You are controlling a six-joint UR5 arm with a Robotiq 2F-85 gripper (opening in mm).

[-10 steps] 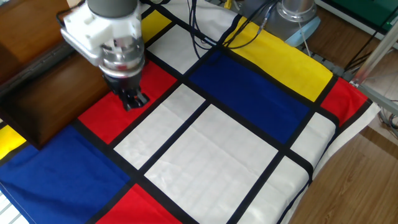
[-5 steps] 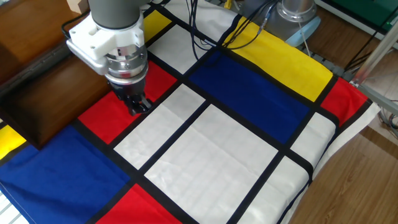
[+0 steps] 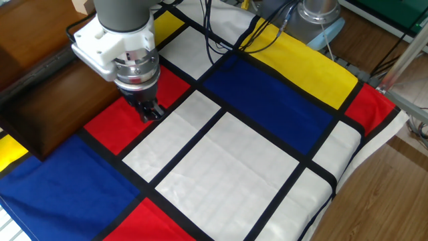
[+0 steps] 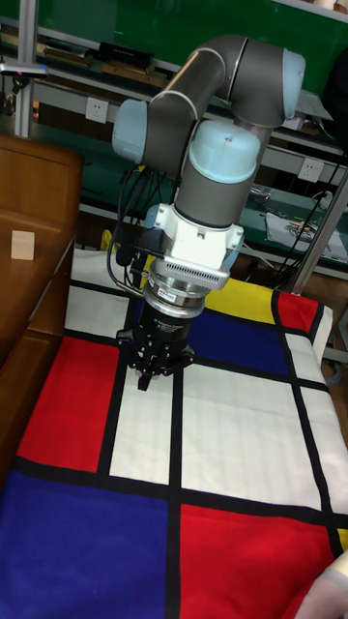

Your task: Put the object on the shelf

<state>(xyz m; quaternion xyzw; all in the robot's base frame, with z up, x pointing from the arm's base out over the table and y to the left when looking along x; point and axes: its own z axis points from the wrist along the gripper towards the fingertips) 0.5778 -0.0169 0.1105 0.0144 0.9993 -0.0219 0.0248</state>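
The object, a tiny pale beige cube [image 4: 21,245], rests on the dark brown wooden shelf [image 4: 34,290] at the left; in the fixed view a bit of the cube [image 3: 80,5] shows at the top edge, behind the arm, on the shelf [image 3: 47,100]. My gripper [image 3: 149,112] points down well above the red patch of the cloth beside the shelf's front corner, well away from the cube. In the tall fixed view the gripper [image 4: 155,375] has its black fingers closed and nothing between them.
A cloth of red, blue, yellow and white panels with black bands [image 3: 227,147] covers the table. Black cables [image 3: 221,40] trail across the far side. A grey metal base [image 3: 321,17] stands at the back right. The table edge [image 3: 354,167] drops off on the right.
The gripper has shifted slightly right and toward the table's middle, away from the shelf, during the first half second, then held still. The cube has not moved.
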